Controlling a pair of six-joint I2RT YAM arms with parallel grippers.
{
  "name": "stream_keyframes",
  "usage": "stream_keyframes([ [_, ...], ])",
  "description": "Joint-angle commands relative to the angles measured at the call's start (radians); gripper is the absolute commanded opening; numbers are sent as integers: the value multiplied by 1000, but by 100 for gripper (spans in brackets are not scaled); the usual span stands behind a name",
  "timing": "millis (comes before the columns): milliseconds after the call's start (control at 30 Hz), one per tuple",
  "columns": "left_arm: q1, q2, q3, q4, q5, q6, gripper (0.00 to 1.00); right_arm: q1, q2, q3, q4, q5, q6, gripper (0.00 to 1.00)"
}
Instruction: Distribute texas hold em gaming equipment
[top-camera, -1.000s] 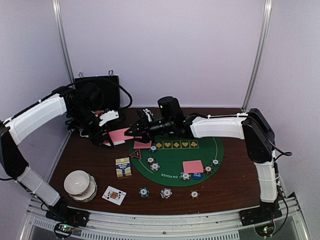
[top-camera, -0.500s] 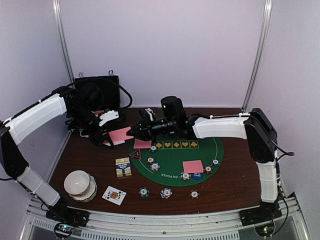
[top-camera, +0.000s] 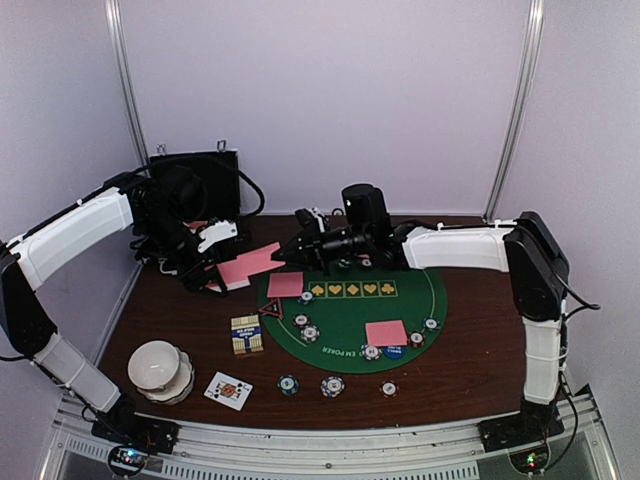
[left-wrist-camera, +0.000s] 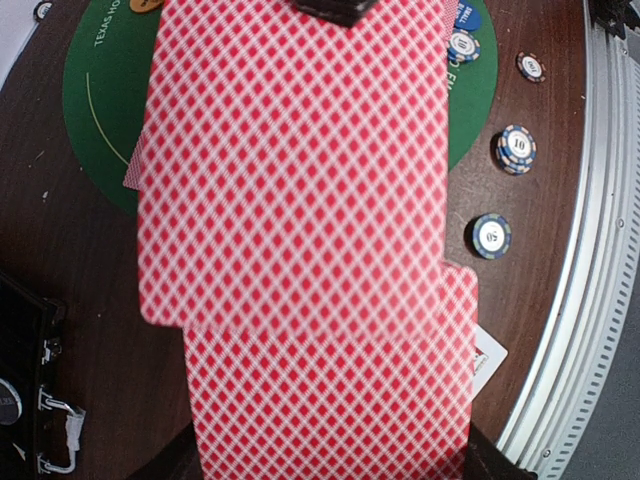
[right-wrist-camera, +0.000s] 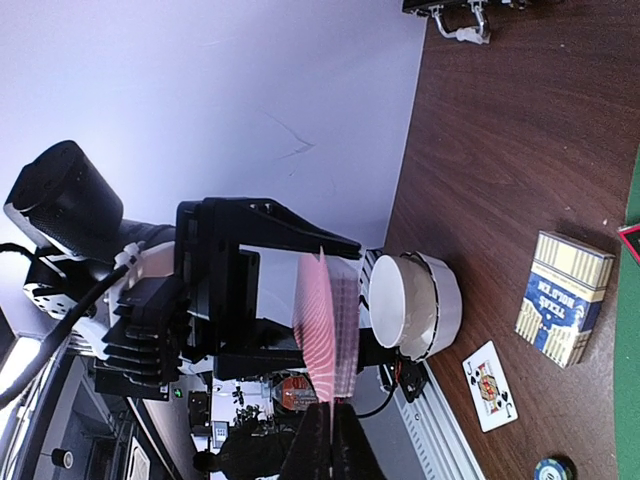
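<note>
Front edge: nearest you, a face-up jack (top-camera: 228, 390) lies flat on the bare wood, with three striped chips (top-camera: 332, 385) strung out to its right, all off the felt.
Bowl stack: the white domed bowl stack (top-camera: 160, 368) sits just left of the jack, on your left arm's side.
Card box: a blue-and-cream card box (top-camera: 247, 334) lies on the wood just beside the felt's left edge.
Felt: the green felt mat (top-camera: 350, 312) has a face-down pink card (top-camera: 386, 332) on its near right part. There's a blue button (top-camera: 394, 351) near the front rim, and more chips dotted on both sides.
Marker: the red-black triangle marker (top-camera: 271, 308) is at the felt's left rim, and another face-down card (top-camera: 285, 284) lies just beyond it.
Left gripper: your left gripper (top-camera: 218, 272) is clamped on the deck of pink-backed cards (top-camera: 233, 273), held up over the wood left of the felt.
Right gripper: your right gripper (top-camera: 288, 254) is pressed together, pinching the edge of a single pink-backed card (top-camera: 265, 256). That card overlaps the deck's top. Can't tell if the two touch.
Case: the black hinged case (top-camera: 195, 185) stands at the far left, behind your left arm.
</note>
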Motion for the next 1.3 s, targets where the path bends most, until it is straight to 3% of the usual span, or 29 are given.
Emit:
stream_keyframes([
  [0, 1, -21, 17, 7, 4, 9, 0, -43, -65, -54, 0, -59, -11, 0],
  [100, 2, -22, 11, 6, 0, 11, 0, -85, -90, -69, -113, -78, -90, 0],
  [300, 1, -21, 7, 7, -8, 11, 0, -160, -89, 74, -684, 8, -525, 0],
  [467, 2, -17, 6, 1, -11, 15, 0, -166, 10, 330, -1159, 343, -933, 0],
  [567, 3, -16, 5, -2, -17, 15, 0, -154, 53, 442, -1277, 570, -1076, 0],
  [700, 8, -20, 5, -4, -18, 15, 0, -106, 47, 467, -1254, 923, -1261, 0],
  [833, 11, -25, 3, -6, -18, 15, 0, -38, -26, 313, -997, 1176, -1480, 0],
  [1033, 19, -36, -1, -10, -15, 20, 0, 32, -67, 120, -725, 1265, -1693, 0],
  [1267, 25, -38, 0, -14, -17, 20, 0, 101, 32, 76, -637, 1382, -1916, 0],
])
